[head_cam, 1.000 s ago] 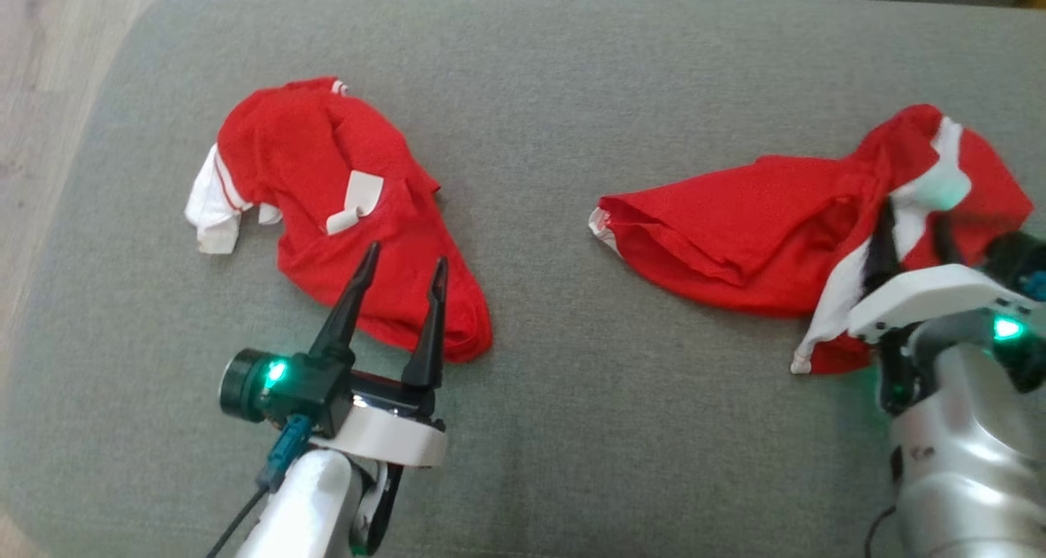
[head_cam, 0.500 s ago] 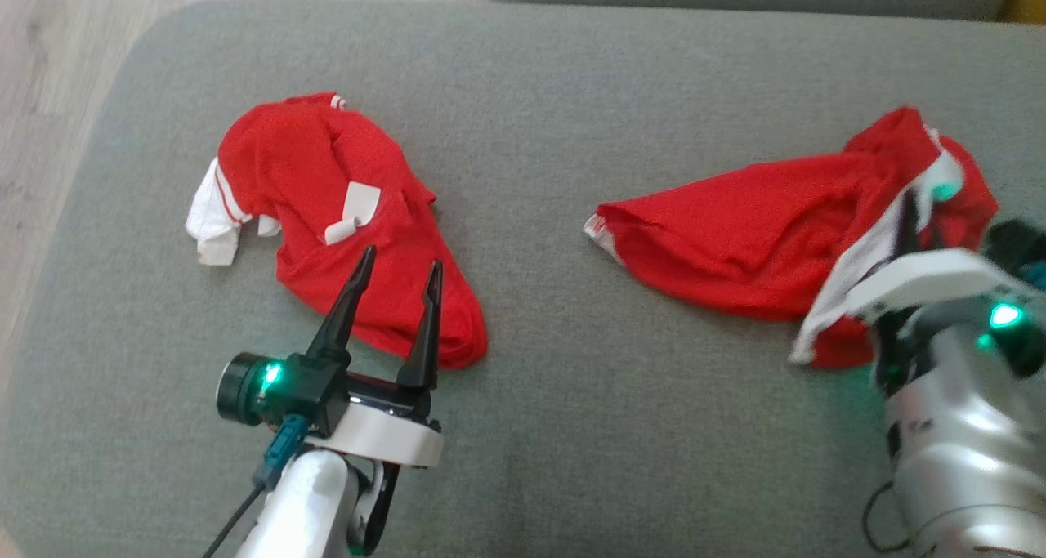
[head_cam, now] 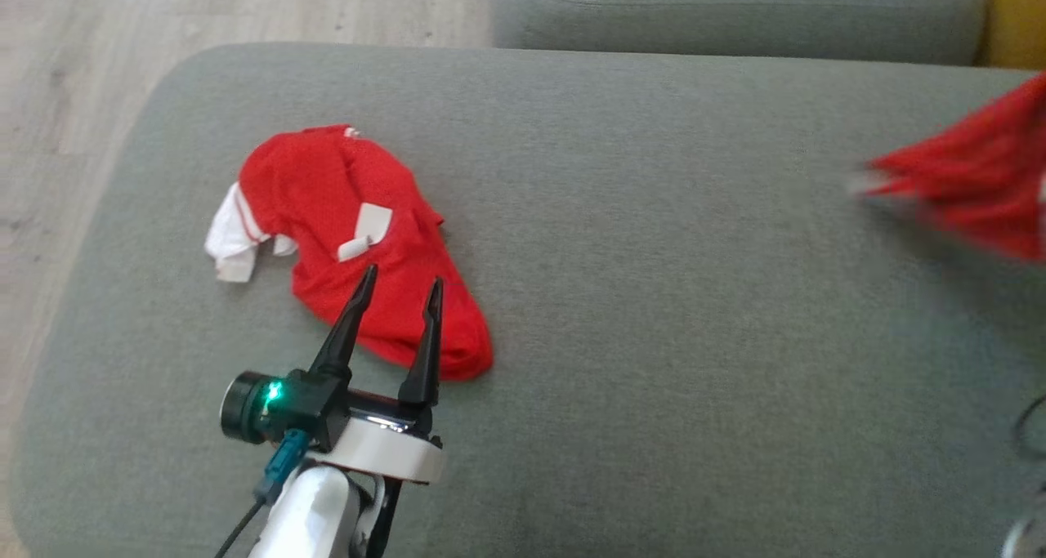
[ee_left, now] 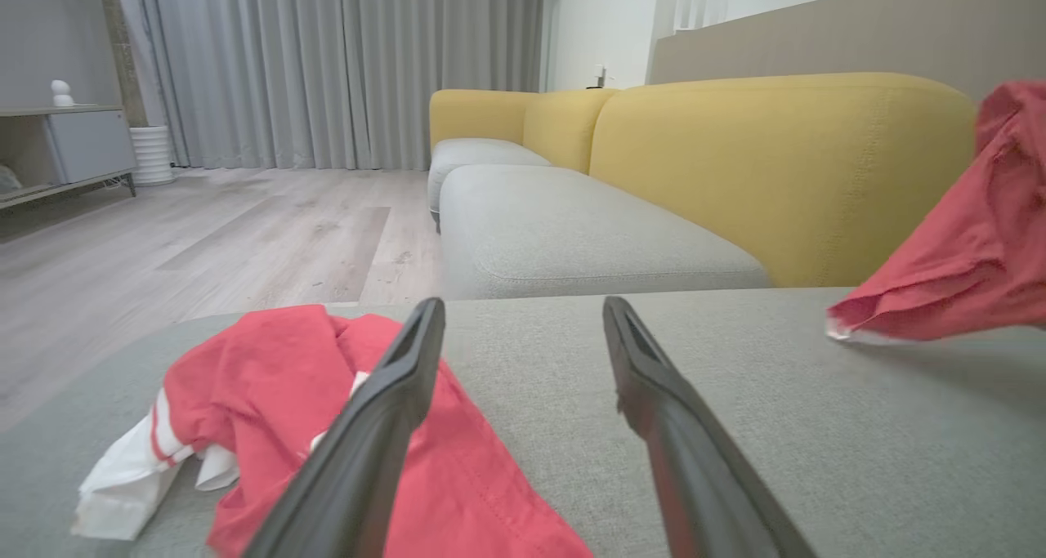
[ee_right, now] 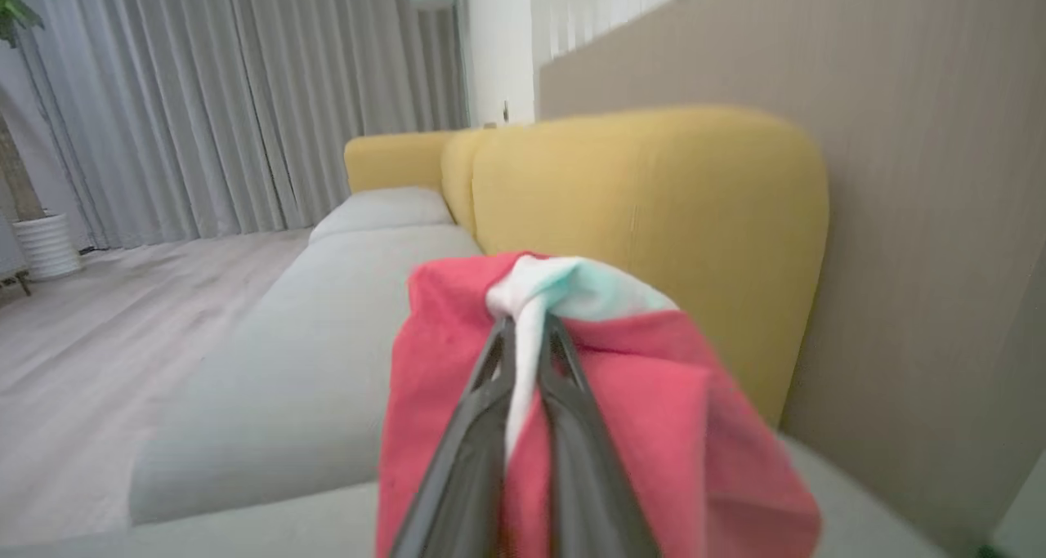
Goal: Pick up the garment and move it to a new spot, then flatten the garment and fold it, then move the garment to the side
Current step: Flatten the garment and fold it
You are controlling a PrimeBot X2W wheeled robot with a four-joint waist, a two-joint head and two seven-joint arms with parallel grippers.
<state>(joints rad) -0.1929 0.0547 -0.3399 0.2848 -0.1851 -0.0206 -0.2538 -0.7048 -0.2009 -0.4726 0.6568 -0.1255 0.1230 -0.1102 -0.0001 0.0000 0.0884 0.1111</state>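
Note:
A red garment with white trim [ee_right: 637, 395] hangs in the air, and my right gripper [ee_right: 529, 323] is shut on a white fold at its top. Its blurred lower end [head_cam: 972, 182] shows at the right edge of the head view, lifted off the grey cushion [head_cam: 654, 296]; the same end [ee_left: 964, 247] appears in the left wrist view. A second red garment with a white sleeve [head_cam: 359, 239] lies crumpled on the cushion's left part. My left gripper [head_cam: 404, 274] is open just above its near edge, holding nothing; that cloth [ee_left: 278, 395] lies under the left finger [ee_left: 392, 403].
A yellow sofa back [ee_left: 776, 158] rises behind the cushion, close to the held garment. Another grey seat cushion [head_cam: 735, 11] lies beyond. Wooden floor [head_cam: 82, 92] borders the cushion on the left. A beige wall panel [ee_right: 899, 215] stands to the right.
My right gripper has shut on the right garment and lifted it up and to the right, off the cushion. The head view has shifted. The left arm and left garment have stayed put.

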